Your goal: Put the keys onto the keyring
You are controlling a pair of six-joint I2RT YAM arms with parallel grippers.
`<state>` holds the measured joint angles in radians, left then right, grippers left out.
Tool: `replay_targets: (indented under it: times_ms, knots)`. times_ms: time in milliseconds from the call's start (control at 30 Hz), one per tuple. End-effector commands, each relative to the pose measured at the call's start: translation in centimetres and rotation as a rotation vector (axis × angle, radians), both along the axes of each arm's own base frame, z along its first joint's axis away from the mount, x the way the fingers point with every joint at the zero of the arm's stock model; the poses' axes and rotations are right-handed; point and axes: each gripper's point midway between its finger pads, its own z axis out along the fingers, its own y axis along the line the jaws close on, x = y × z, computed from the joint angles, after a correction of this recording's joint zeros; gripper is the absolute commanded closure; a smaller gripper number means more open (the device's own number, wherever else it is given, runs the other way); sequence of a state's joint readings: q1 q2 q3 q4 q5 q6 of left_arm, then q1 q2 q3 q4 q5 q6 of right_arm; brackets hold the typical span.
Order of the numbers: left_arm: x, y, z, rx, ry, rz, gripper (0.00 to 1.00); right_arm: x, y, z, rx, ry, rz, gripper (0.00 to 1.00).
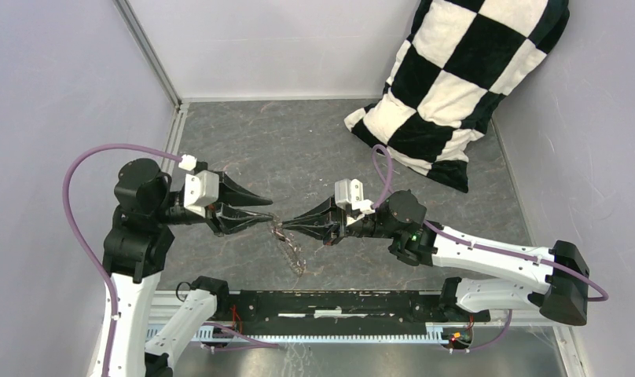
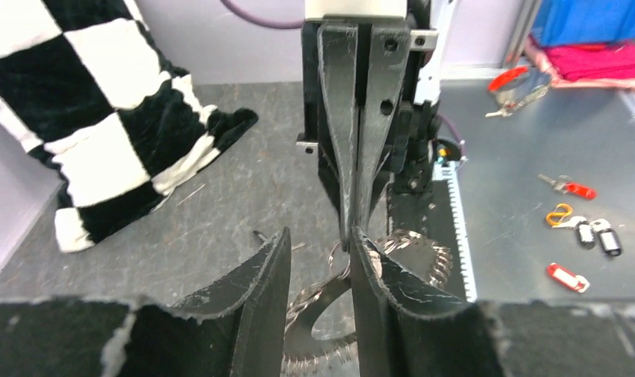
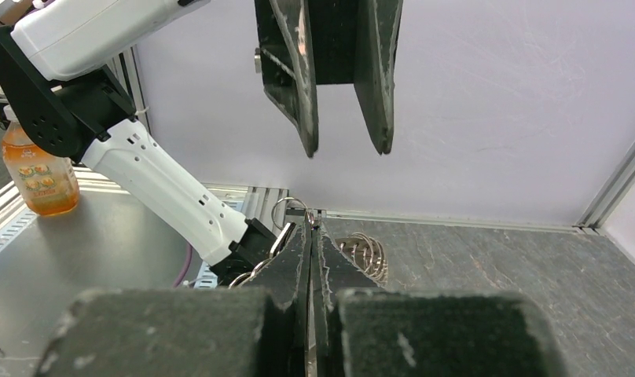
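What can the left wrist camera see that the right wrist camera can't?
Only the left wrist view shows the checkered pillow and the coloured key tags lying off to one side. Only the right wrist view shows an orange drink bottle and the left arm's white casing. Both show the keyring, the right gripper shut at its rim, the left gripper open with fingers apart, and the dark table.
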<state>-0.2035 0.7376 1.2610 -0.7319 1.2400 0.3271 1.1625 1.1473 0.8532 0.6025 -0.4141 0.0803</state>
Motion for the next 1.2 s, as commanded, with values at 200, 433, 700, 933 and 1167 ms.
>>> replay_targets:
  times_ms: [200, 433, 700, 933, 1167]
  knots:
    - [-1.0, -0.7, -1.7, -0.057, 0.130, -0.093, 0.65, -0.3, -0.4, 4.0, 0.092, -0.057, -0.003, 1.00]
    - [-0.9, -0.6, -3.2, -0.036, 0.134, -0.081, 0.73, -0.4, -0.3, 4.2, 0.094, -0.057, 0.004, 1.00]
    - [-1.6, -0.4, -3.4, -0.025, 0.110, -0.087, 0.75, -0.4, -0.3, 4.3, 0.096, -0.054, 0.000, 1.00]
    - [-2.4, -0.2, -3.5, -0.017, 0.061, -0.100, 0.75, -0.4, -0.4, 4.4, 0.098, -0.048, 0.001, 1.00]
    - [-2.2, -0.1, -3.5, -0.011, 0.032, -0.076, 0.75, -0.4, -0.4, 4.5, 0.098, -0.045, 0.004, 1.00]
